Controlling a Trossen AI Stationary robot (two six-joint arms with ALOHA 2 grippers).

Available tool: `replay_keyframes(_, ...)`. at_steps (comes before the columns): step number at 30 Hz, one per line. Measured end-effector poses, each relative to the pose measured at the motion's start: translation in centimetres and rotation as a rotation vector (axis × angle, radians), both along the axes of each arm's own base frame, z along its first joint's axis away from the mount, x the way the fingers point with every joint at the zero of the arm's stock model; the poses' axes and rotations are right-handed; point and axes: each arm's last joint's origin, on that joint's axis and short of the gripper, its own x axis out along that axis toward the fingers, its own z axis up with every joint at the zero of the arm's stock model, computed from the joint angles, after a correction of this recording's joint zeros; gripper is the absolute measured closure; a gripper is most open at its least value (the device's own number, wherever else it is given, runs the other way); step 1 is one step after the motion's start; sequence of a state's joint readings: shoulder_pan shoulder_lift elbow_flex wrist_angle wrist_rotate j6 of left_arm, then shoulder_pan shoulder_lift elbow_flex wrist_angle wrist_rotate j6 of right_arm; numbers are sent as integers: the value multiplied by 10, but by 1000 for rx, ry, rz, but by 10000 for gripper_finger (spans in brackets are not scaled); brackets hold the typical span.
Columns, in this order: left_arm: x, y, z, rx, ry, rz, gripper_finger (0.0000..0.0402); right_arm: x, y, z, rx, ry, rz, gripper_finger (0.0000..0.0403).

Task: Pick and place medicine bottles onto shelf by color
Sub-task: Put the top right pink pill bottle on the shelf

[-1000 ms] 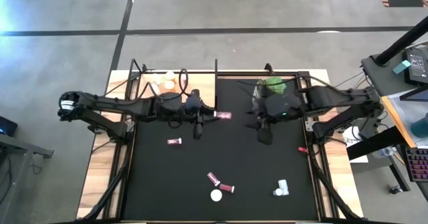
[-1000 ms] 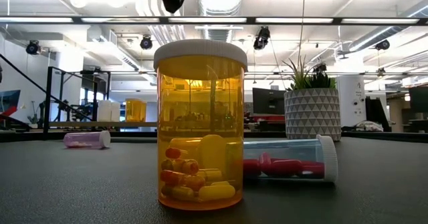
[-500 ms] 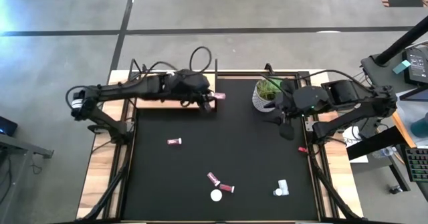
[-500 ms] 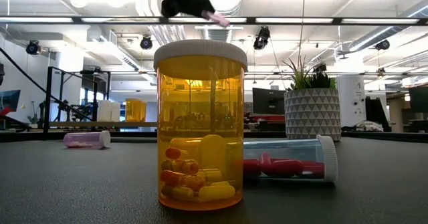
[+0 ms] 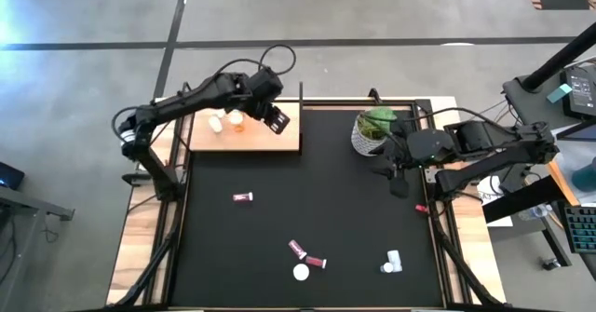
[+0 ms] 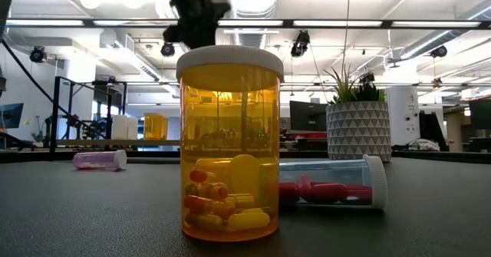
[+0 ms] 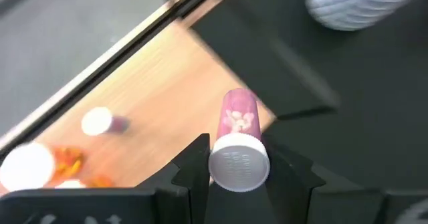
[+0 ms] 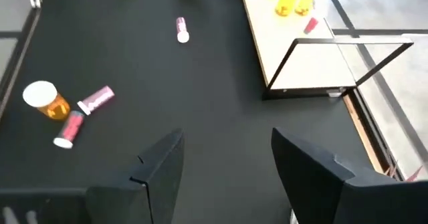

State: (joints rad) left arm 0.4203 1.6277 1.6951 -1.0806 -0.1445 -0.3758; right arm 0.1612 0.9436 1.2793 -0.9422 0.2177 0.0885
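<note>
Jaws of left gripper (image 7: 239, 177) clamped on pink bottle (image 7: 237, 140), long axis running straight out; hung over shelf (image 5: 284, 141), 3 o'clock end. Right gripper (image 8: 224, 160) gaped, empty, near plant pot (image 5: 371, 133).

shelf bottles (image 5: 226, 120) too small, plant pot (image 7: 364, 2) cropped

The shelf (image 5: 244, 136) is a pale wooden board lying flat at the table's far left corner. On it stand two orange bottles (image 5: 236, 118) and a small reddish one (image 7: 101, 122). Above the shelf's right part, a pink bottle with a white cap (image 7: 239, 152) is held upright. Out on the mat lie a pink bottle (image 5: 243, 197) alone, an upright orange bottle (image 6: 229, 143) with a pink and a red bottle (image 5: 309, 255) beside it, a white bottle (image 5: 391, 261) to the right, and a red bottle (image 5: 421, 208) at the right edge.
</note>
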Motion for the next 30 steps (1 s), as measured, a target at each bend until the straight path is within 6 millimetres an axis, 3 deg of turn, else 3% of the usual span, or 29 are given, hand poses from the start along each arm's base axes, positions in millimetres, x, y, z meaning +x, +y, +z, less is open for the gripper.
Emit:
replay_keyframes(6,7,35,-29,-44,76,89,300,-6,-4,-2,-109,-35,-49,186)
replay_keyframes(11,15,62,-60,-99,154,132,300,-12,-6,-1,-104,-211,-59,186)
replay_keyframes(17,23,85,-84,-135,209,124,300,-17,-6,-20,-72,-378,-71,186)
replay_keyframes(30,36,105,-102,-111,266,17,300,-31,-10,-45,-81,-536,-123,186)
